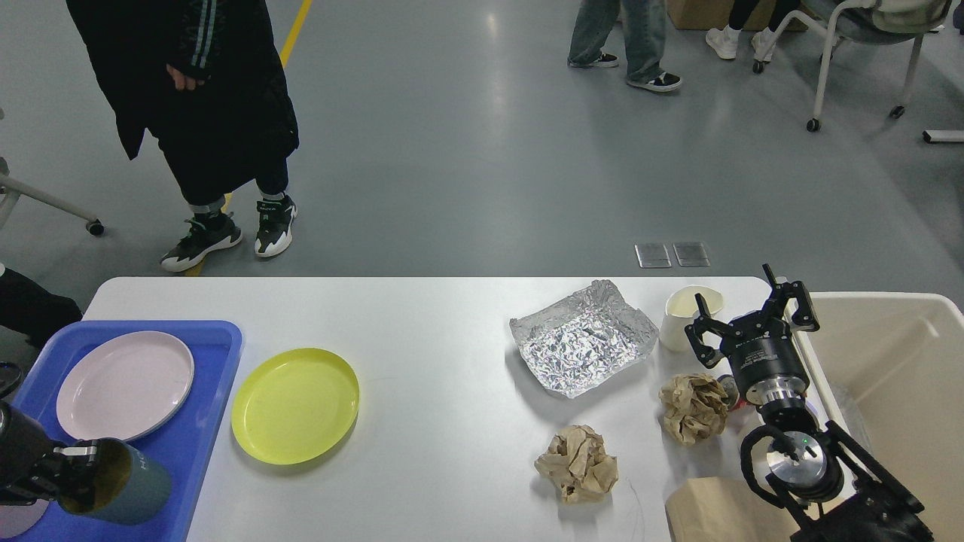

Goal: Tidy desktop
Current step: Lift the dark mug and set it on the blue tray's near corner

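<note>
Your desk (437, 316) is the big white top that fills the near half of the view. Its long side runs left to right, and its far corners are round.

Look at your right claw (753, 316) at the far right of the desk. Its 2 fingers are spread wide apart and point away from you. It holds nothing. It hangs just beside the white cup (689, 316), next to the beige bin (896, 361).

Your left claw (71, 470) is at the near left corner, over the blue tray (218, 346). It is closed on the rim of a dark teal cup (128, 482), which is held upright with its mouth facing up.

On the tray you also see 2 pink plates (124, 384). A yellow plate (295, 404) sits on the desk just right of the tray. A sheet of foil (581, 339) with turned-up edges lies left of the white cup. 2 balls of brown paper sit nearer to you, one (578, 463) near the front and one (693, 406) just beside the right arm. A flat brown paper piece (715, 512) lies at the near edge.
</note>
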